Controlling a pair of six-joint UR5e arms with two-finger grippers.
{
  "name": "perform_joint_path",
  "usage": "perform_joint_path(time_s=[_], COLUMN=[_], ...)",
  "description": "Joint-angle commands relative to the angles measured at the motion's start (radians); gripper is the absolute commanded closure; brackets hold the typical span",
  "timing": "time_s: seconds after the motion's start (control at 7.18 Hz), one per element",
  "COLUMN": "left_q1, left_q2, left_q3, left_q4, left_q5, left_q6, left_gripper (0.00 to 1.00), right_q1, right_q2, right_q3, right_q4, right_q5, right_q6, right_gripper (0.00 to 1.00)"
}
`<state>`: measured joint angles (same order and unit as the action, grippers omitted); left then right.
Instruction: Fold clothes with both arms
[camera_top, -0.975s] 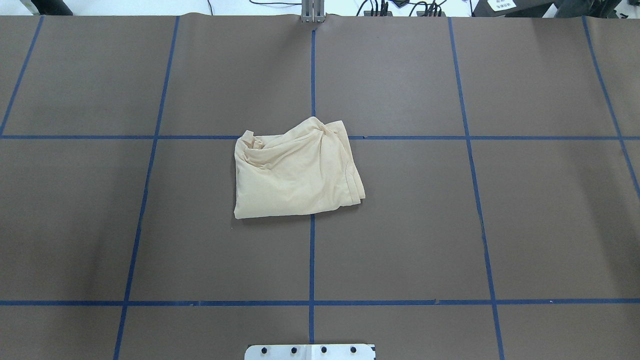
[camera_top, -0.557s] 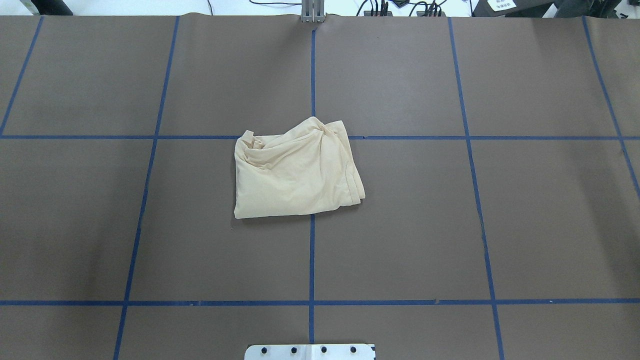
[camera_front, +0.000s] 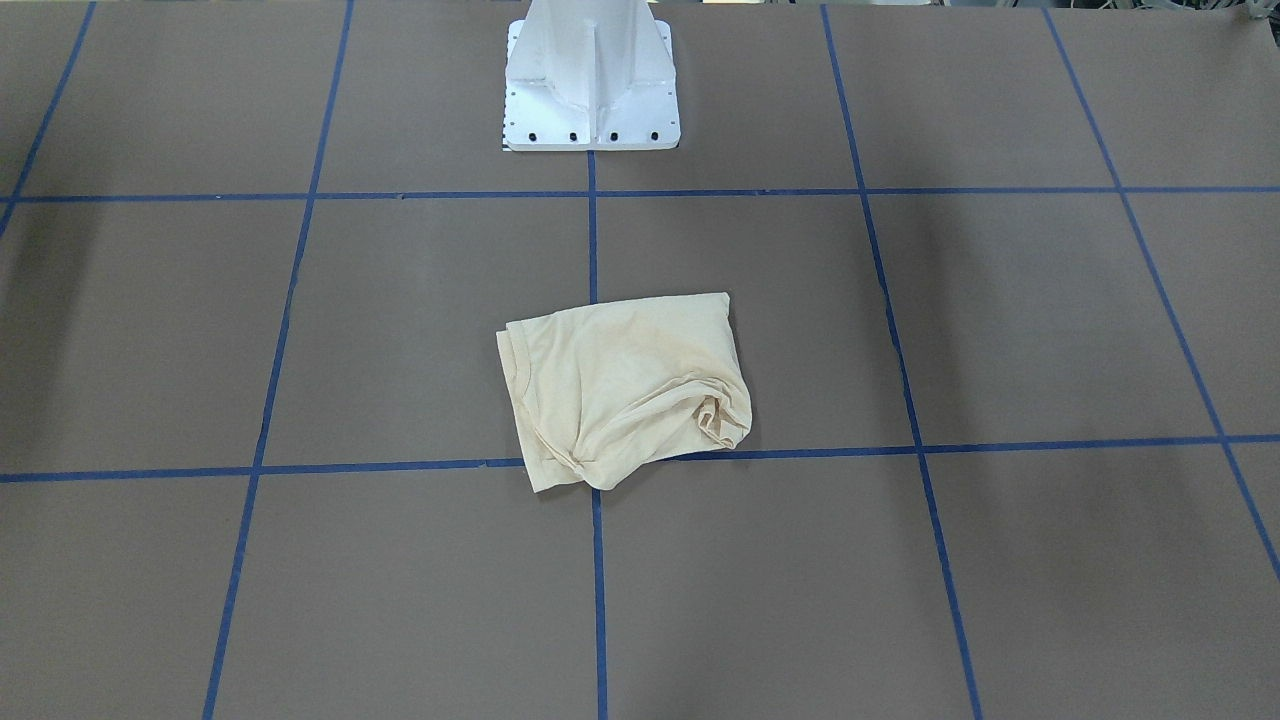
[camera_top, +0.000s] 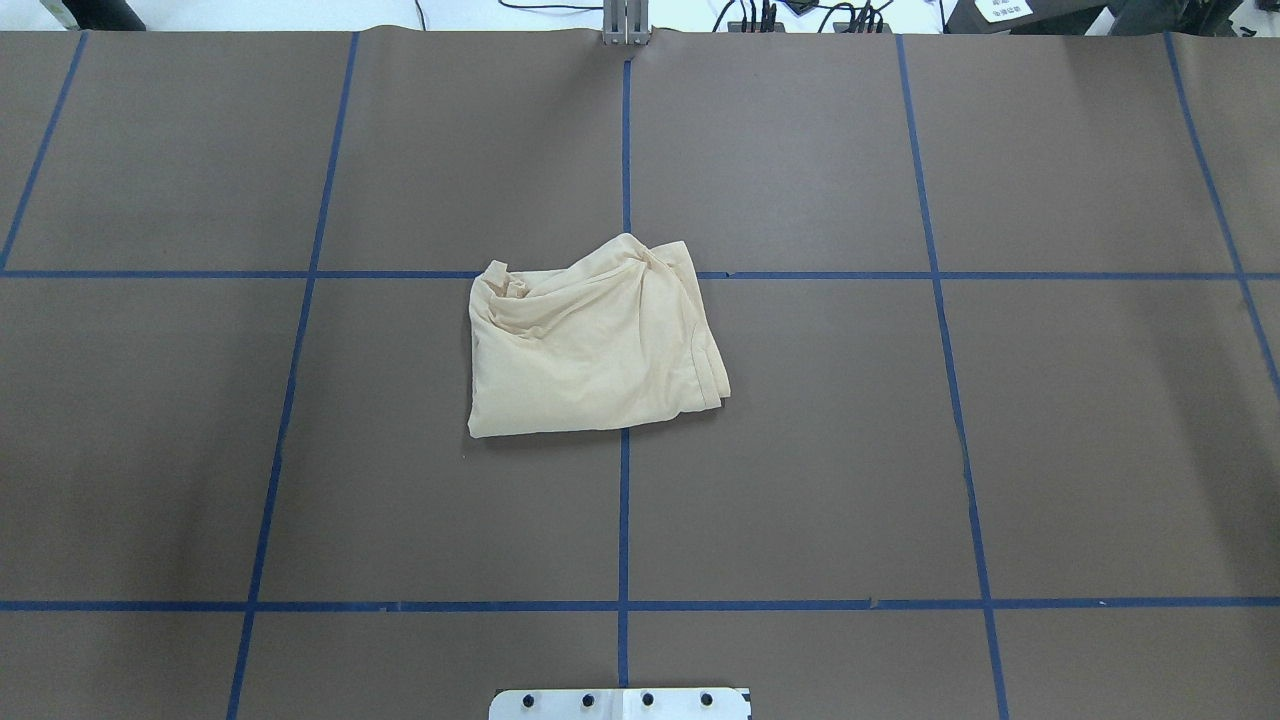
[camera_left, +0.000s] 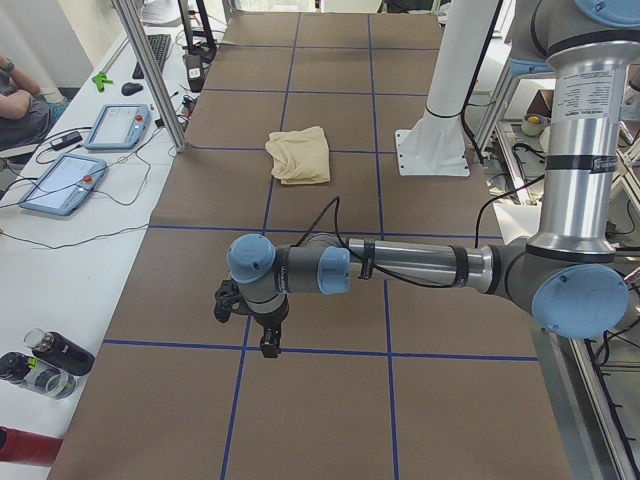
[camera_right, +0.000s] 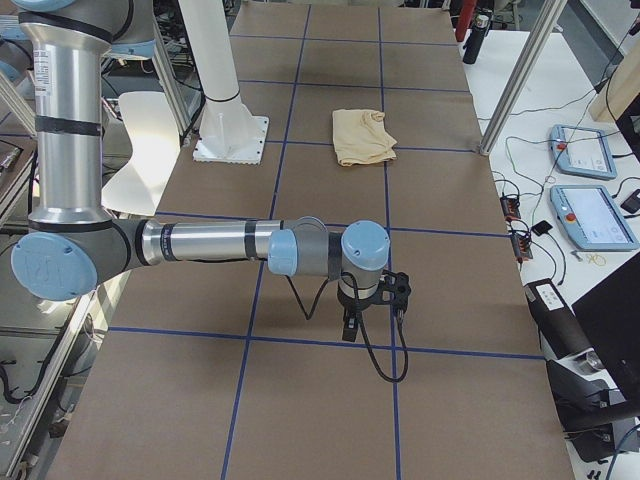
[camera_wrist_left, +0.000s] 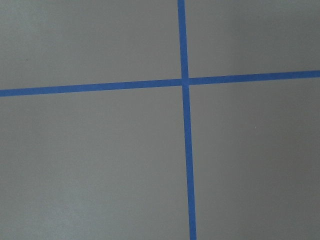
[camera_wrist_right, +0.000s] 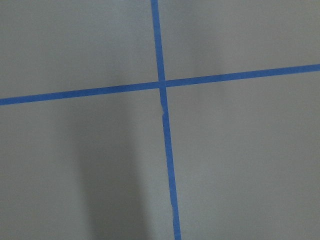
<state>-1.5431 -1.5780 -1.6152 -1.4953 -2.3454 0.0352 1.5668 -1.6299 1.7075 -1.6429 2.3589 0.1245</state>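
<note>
A cream-yellow shirt (camera_front: 625, 385) lies folded into a rough rectangle on the brown table (camera_front: 1000, 300), its bunched, wrinkled edge on the side away from the robot. It covers a crossing of the blue tape lines (camera_front: 300, 468). The white pedestal base (camera_front: 590, 80) stands well apart at the top.

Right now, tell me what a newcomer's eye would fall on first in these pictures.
The pale cream-yellow shirt comes first: a rumpled, folded bundle lying alone at the middle of the brown table, over a crossing of the blue tape lines. Next come the left arm and the right arm, each stretched low over the table towards its own end, well away from the shirt.
</note>
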Motion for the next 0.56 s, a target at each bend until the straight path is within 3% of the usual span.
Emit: perform_joint_path(time_s=[0.0,0.42], left_q1=[0.0,0.0], left_q2=[-0.002,-0.008], left_q3=[0.0,-0.002], left_q4=[0.0,0.0], left_q5=[-0.002,-0.002], left_q6=[-0.011,-0.008], left_gripper=[0.01,0.01], right_q1=[-0.001,0.001], right_q2=[0.002,0.004], right_q3=[0.004,0.003], right_q4=[0.0,0.0], right_q5=[0.002,0.0], right_q6=[0.024,0.023], right_gripper=[0.0,0.0])
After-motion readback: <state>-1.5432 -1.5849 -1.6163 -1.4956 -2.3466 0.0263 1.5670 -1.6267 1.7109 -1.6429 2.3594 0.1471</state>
